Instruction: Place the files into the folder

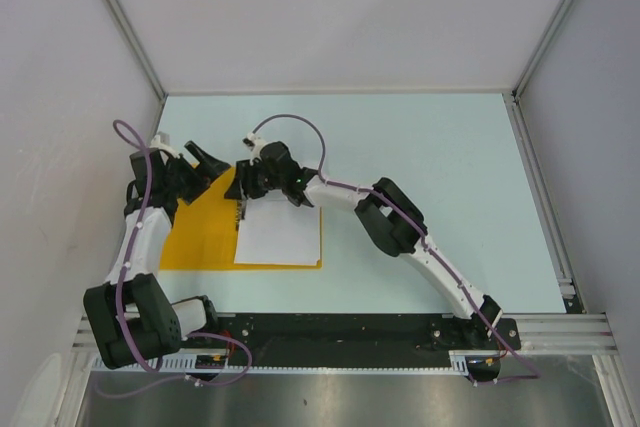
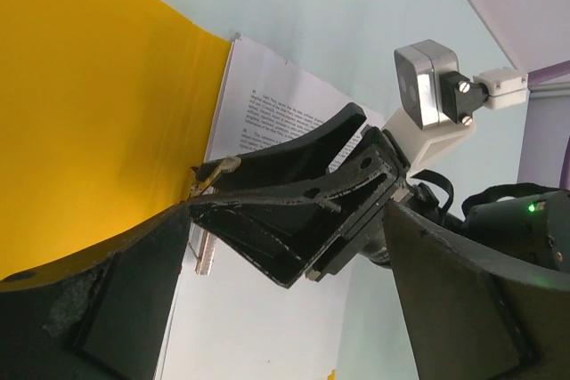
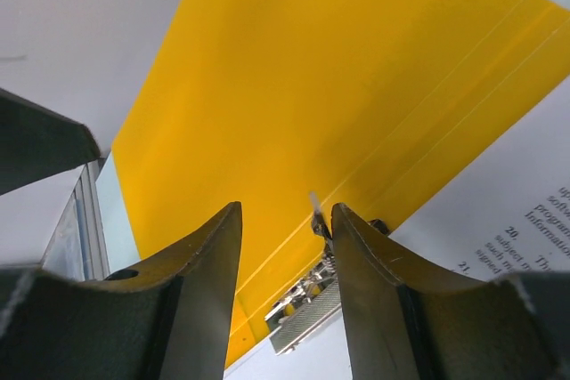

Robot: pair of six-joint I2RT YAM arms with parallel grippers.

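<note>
Now, the right pincer (image 3: 285, 220) hangs with its fingers a little apart, pinching nothing. Its tips are down at the folder's centre fold, and a small metal clip (image 3: 303, 309) shows just below the gap. The left pincer (image 1: 205, 169) is spread wide and empty, near the far edge of the left flap. Under both lies the folder (image 1: 195, 232), opened flat on the worktop (image 1: 430, 147), toward its left side. The files (image 1: 280, 237) lie on the folder's right half, one long edge up against the fold.

As I judge it, the main part is done: the sheets are on the inner leaf. What is left is probably to fasten them at the clip, if that is wanted, and to swing the left flap over. The cover is not yet shut.

Only the top view gives the whole layout: both arms, the open folder, the files' place on it. Print and clip are too small to read there. The right wrist view shows the finger gap and the clip close up, with a few lines of print at its right edge. The left wrist view shows the right pincer from the side, its tips where paper meets yellow, and a text block on the top sheet.
</note>
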